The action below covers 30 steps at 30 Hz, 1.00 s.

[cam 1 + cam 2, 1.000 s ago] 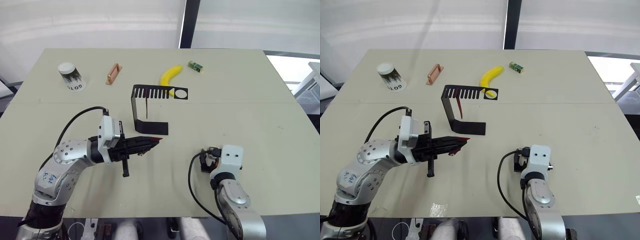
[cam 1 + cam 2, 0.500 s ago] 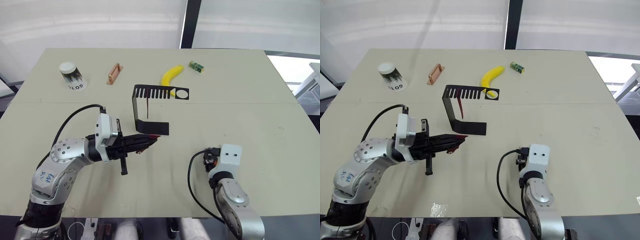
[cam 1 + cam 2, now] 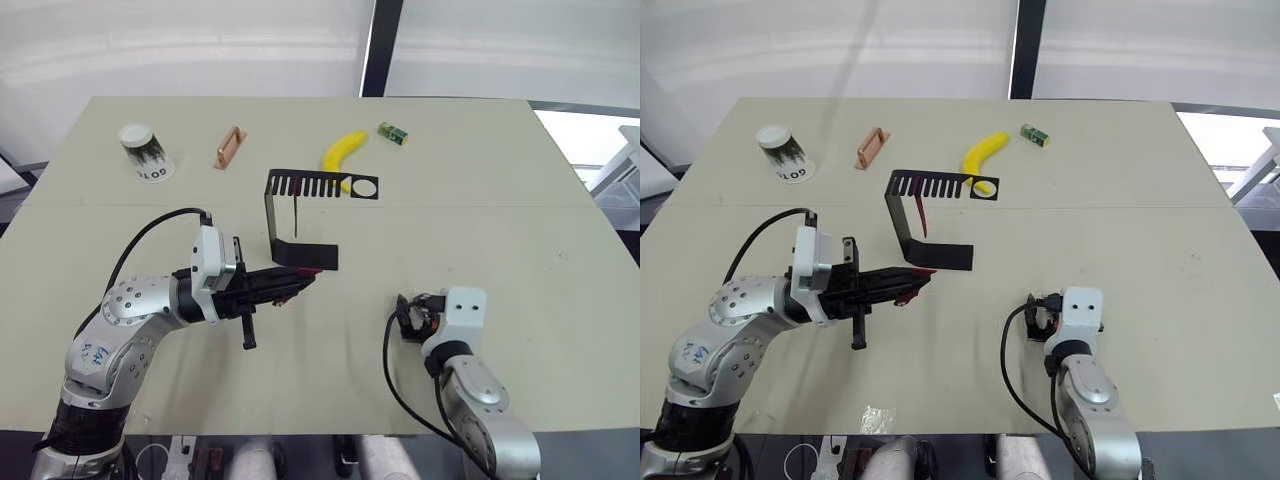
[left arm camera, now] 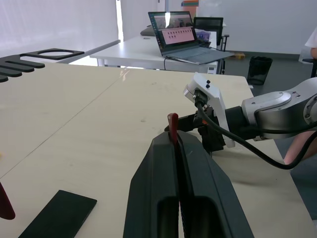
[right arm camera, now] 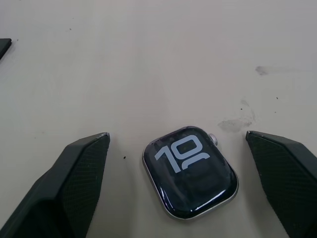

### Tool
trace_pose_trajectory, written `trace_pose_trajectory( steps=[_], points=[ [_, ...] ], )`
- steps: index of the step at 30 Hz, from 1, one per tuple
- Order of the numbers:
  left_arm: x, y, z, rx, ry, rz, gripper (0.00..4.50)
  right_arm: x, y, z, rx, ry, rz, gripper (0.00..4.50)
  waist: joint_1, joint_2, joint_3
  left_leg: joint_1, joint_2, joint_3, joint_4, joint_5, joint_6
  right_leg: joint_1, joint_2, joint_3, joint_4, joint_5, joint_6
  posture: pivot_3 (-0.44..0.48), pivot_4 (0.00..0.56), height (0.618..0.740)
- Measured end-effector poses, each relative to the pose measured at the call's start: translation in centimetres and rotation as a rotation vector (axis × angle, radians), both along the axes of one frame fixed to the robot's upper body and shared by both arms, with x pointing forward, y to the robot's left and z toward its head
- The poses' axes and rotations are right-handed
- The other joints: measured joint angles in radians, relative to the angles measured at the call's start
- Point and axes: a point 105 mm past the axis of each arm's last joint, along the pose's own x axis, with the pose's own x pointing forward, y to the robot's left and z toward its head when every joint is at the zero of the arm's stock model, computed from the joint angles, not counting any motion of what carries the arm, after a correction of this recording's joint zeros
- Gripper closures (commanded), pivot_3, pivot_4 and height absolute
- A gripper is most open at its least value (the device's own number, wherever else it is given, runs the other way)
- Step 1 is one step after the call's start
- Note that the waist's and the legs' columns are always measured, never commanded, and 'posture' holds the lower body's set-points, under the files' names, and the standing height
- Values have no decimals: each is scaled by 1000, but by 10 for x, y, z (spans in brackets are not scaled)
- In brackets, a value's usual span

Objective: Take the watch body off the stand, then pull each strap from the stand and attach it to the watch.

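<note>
The left gripper (image 4: pixel 177 141) is clenched on one strap (image 4: pixel 172 127), held near the stand's (image 3: pixel 300 253) base; the other strap (image 3: pixel 296 214) hangs from the comb. The right gripper (image 5: pixel 178 173) is released, fingers spread wide to either side of the watch (image 5: pixel 189 171), which lies flat on the table (image 3: pixel 480 160). The watch could slide or tip when the fingers close, and the limp strap may miss its slot.
</note>
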Motion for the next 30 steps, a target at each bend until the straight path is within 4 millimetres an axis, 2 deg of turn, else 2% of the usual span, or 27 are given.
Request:
trace_pose_trajectory(
  steps=[8,11,14,19,30],
  points=[
    [0,0,0,0,-2,-1,4500,-16,-14,-3,-64,6,135,39,0,0,0,0,0,0,0,0,0,0,0,0,0,0,0,0,150,729],
    [0,0,1,0,-2,-2,4500,-15,-25,6,-69,-21,175,39,0,0,0,0,0,0,0,0,0,0,0,0,0,0,0,0,150,729],
    [0,0,1,0,-3,-3,4500,-12,-25,10,-68,-29,228,39,0,0,0,0,0,0,0,0,0,0,1,0,0,0,0,0,150,729],
    [0,-1,2,0,-6,-4,4500,-6,-24,4,-44,7,321,39,1,0,0,0,0,0,0,0,1,0,0,0,0,0,0,0,150,729],
    [0,0,1,0,-1,-2,4500,-4,-23,0,-69,9,348,39,1,0,0,0,0,0,0,0,0,0,0,0,0,0,0,0,150,729]
  ],
)
